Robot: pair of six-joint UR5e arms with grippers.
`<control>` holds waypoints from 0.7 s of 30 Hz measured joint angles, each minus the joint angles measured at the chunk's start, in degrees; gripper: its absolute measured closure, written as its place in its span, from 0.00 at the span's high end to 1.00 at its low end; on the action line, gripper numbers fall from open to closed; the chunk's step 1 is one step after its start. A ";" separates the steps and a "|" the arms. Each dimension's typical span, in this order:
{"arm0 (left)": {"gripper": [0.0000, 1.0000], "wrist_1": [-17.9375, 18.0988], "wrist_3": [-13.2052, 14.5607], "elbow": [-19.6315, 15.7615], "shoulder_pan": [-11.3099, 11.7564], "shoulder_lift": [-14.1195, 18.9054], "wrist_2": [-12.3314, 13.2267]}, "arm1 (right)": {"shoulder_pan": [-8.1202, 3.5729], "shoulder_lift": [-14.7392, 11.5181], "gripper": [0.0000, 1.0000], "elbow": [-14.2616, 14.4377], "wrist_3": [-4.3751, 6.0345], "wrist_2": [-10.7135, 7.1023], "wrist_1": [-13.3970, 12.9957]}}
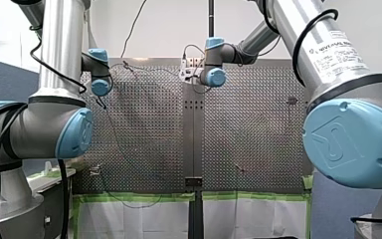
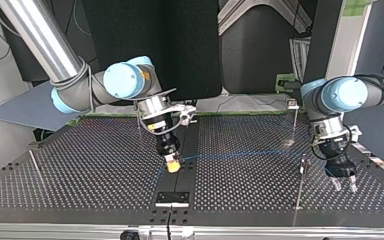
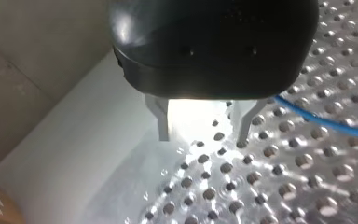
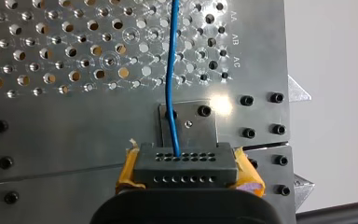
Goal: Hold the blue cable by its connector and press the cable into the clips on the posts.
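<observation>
Perforated table [image 2: 80, 165]; only right wrist view shows gripped connector [image 4: 186, 163].

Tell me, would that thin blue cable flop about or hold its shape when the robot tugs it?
Probably floppy: the blue cable is thin and curves gently as it leaves the connector. Likely very light, being far narrower than that connector. It seems unlikely to slip, since my right gripper clamps the connector between yellow pads.

There are one blue cable [image 4: 170, 70], one connector [image 4: 185, 165], four posts [image 2: 300, 184], one tabletop [image 2: 250, 192], and two end effectors: left end effector [image 2: 345, 186] and right end effector [image 2: 173, 165].
</observation>
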 joint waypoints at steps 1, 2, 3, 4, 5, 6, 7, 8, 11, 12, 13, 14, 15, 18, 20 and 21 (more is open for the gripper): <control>1.00 -0.42 0.30 0.00 -0.04 0.01 -0.43 | 0.04 0.00 0.00 0.00 -0.02 0.00 0.02; 1.00 -1.00 0.74 -0.01 -0.12 0.03 -0.98 | 0.09 0.00 0.00 0.00 -0.06 0.01 0.04; 1.00 -1.49 1.10 -0.01 -0.18 0.05 -1.31 | 0.13 0.00 0.00 0.00 -0.08 0.01 0.05; 1.00 -1.97 1.49 -0.03 -0.25 0.04 -1.57 | 0.18 0.01 0.00 0.00 -0.09 0.00 0.07; 1.00 -2.54 2.02 -0.04 -0.37 0.05 -1.80 | 0.23 0.01 0.00 0.00 -0.12 0.00 0.08; 1.00 -2.97 2.40 -0.05 -0.48 0.06 -1.88 | 0.26 0.01 0.00 0.01 -0.14 0.00 0.10; 1.00 -3.41 2.79 -0.05 -0.58 0.09 -1.88 | 0.29 0.01 0.00 0.00 -0.16 -0.02 0.11; 1.00 -3.97 3.33 -0.08 -0.73 0.21 -1.78 | 0.35 0.01 0.00 0.00 -0.18 -0.03 0.13; 1.00 -5.52 4.82 -0.82 -1.07 1.12 -0.90 | 0.52 0.01 0.00 0.00 -0.25 -0.02 0.15; 1.00 -5.94 5.12 -1.14 -1.13 1.47 -0.57 | 0.56 0.01 0.00 0.00 -0.27 -0.01 0.15; 1.00 -6.38 5.27 -1.50 -1.18 1.85 -0.22 | 0.62 0.01 0.00 0.00 -0.31 -0.01 0.15; 1.00 -7.00 5.24 -2.03 -1.21 2.40 0.29 | 0.71 0.01 0.00 0.00 -0.36 -0.01 0.16; 1.00 -7.45 5.08 -2.47 -1.17 2.84 0.70 | 0.78 0.01 0.00 0.00 -0.40 -0.01 0.16; 1.00 -8.90 4.08 -3.86 -0.91 4.25 2.06 | 1.04 0.01 0.00 0.00 -0.53 -0.02 0.16; 1.00 -9.80 3.34 -4.79 -0.81 5.17 2.80 | 1.23 0.01 0.00 0.00 -0.64 -0.03 0.16; 1.00 -10.21 3.21 -5.18 -0.81 5.57 3.01 | 1.32 0.01 0.00 0.00 -0.67 -0.05 0.16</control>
